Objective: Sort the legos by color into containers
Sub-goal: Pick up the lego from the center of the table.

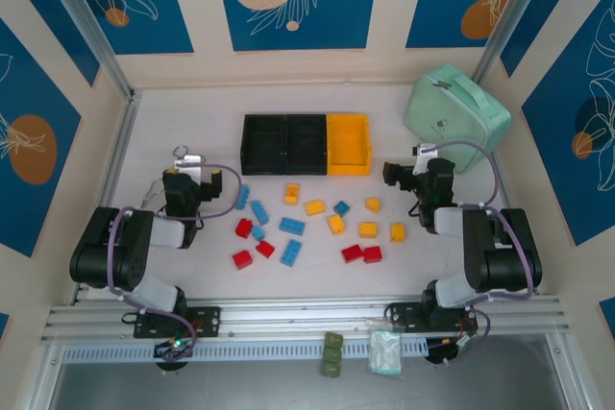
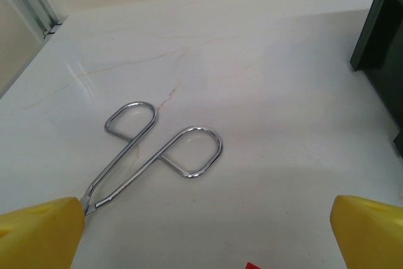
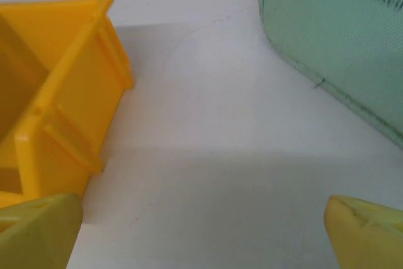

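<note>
The left hand (image 2: 208,237) and right hand (image 3: 201,231) stood released, blunt yellow fingers (image 2: 38,234) spread. Beyond, glossy studded legos (image 1: 291,227) lay scattered on the marbled desk (image 1: 192,122), short of the square-walled plastic containers (image 1: 287,141). Farther right sat a seemingly woven mint case (image 1: 456,112).

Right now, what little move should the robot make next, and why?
Probably lower the open right tool over the yellow brick nearest it. Nothing is held, the bins look empty, and the yellow bin stands close by.
</note>
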Controlling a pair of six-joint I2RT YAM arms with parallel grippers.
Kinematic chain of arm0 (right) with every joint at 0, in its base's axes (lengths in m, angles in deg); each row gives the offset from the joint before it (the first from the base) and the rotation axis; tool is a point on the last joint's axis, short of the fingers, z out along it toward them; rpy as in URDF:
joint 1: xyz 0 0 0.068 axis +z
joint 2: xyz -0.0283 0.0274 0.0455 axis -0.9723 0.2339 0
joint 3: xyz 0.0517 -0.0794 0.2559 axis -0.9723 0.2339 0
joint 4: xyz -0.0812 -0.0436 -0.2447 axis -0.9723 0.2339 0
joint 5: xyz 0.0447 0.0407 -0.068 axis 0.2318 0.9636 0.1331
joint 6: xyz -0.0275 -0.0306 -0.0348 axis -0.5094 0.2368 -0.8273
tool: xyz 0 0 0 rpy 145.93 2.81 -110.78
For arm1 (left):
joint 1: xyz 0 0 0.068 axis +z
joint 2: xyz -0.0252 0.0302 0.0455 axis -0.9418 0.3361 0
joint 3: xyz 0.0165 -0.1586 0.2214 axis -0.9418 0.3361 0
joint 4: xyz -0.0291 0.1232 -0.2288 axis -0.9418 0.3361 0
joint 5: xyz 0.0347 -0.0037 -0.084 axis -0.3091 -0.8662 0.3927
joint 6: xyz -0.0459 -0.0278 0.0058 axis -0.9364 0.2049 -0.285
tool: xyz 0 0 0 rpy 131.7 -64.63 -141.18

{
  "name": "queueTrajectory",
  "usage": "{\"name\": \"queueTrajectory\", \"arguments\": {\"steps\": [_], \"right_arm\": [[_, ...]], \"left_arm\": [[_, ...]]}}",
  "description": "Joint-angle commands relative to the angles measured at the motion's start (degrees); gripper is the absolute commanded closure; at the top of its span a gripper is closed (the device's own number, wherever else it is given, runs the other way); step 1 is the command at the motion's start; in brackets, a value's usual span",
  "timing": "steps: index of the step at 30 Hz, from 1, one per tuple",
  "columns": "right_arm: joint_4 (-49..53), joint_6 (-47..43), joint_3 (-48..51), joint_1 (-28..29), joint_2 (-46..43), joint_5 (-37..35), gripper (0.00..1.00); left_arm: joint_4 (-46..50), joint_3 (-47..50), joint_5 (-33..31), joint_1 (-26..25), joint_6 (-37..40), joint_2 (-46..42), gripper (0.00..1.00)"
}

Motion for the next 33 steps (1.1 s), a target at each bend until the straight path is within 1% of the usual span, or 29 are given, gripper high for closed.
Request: {"name": "queueTrajectory", "arguments": {"steps": [1, 4, 6, 8, 9, 11, 12, 13, 14, 15, 16, 17, 18, 21, 23, 26, 27, 30, 33], "right_arm": [[7.23, 0.65, -3.56, 0.10, -5.25, 0.78, 0.01], [15.24, 3.94, -6.72, -0.25, -9.49, 0.46, 0.01], [19.49, 6.75, -8.35, -0.33, -12.97, 1.48, 0.01], [24.71, 11.51, -10.33, -0.60, -16.75, 2.73, 0.01], [28.26, 16.32, -11.71, -1.15, -18.69, 2.93, 0.01], [42.16, 33.25, -15.04, -2.71, -21.42, -1.12, 0.01], [47.03, 38.86, -15.99, -4.74, -22.34, 0.19, 0.01], [47.35, 39.35, -15.92, -6.80, -22.61, 5.59, 0.02], [47.30, 38.96, -15.79, -8.59, -22.87, 11.03, 0.12], [49.15, 38.32, -16.28, -8.98, -23.01, 13.46, 0.18], [52.46, 36.89, -17.71, -8.64, -22.88, 14.24, 0.21], [57.47, 34.43, -19.87, -7.73, -22.35, 14.23, 0.24], [63.17, 32.61, -22.27, -6.49, -21.45, 13.00, 0.24], [73.94, 29.00, -26.62, -2.71, -18.10, 10.26, 0.35], [79.10, 27.78, -28.84, -0.38, -15.44, 8.02, 0.38], [83.15, 26.91, -30.56, 4.19, -12.03, 4.25, 0.39], [83.42, 26.73, -30.84, 6.06, -10.86, 3.15, 0.39], [83.35, 26.20, -31.64, 10.71, -6.66, 0.58, 0.39], [83.11, 25.85, -32.83, 13.45, -1.41, -0.52, 0.38]], "left_arm": [[8.30, -4.53, -1.29, -0.71, 1.07, -5.08, 0.01], [18.65, -8.65, -2.87, -0.73, -0.12, -9.25, 0.01], [26.32, -11.72, -4.10, -0.72, -3.89, -11.88, 0.01], [33.45, -14.59, -3.22, -0.72, -9.21, -14.92, 0.01], [36.11, -15.52, -2.59, -0.64, -13.68, -16.28, 0.01], [41.81, -16.50, -3.15, -0.54, -25.81, -19.40, 0.01], [42.75, -16.19, -1.37, -0.27, -29.11, -20.76, 0.00], [42.55, -15.79, 1.43, -0.20, -30.07, -21.84, 0.00], [42.50, -15.33, 5.30, -0.15, -30.90, -22.98, 0.01], [43.40, -15.36, 9.29, -0.13, -31.67, -23.89, 0.01], [45.08, -15.75, 12.82, -0.28, -32.29, -24.32, 0.02], [48.20, -16.74, 16.52, -0.36, -32.87, -24.53, 0.07], [51.73, -17.61, 19.47, -0.61, -33.25, -24.55, 0.12], [60.31, -19.07, 26.48, -1.45, -34.35, -24.86, 0.25], [64.25, -18.77, 29.77, -2.62, -34.97, -26.15, 0.28], [67.25, -16.93, 33.40, -5.87, -36.37, -29.28, 0.30], [68.87, -16.59, 33.47, -7.40, -36.41, -30.53, 0.30], [72.15, -15.48, 32.29, -12.03, -37.08, -34.03, 0.30], [73.06, -14.22, 30.47, -16.94, -38.16, -36.31, 0.28]]}}
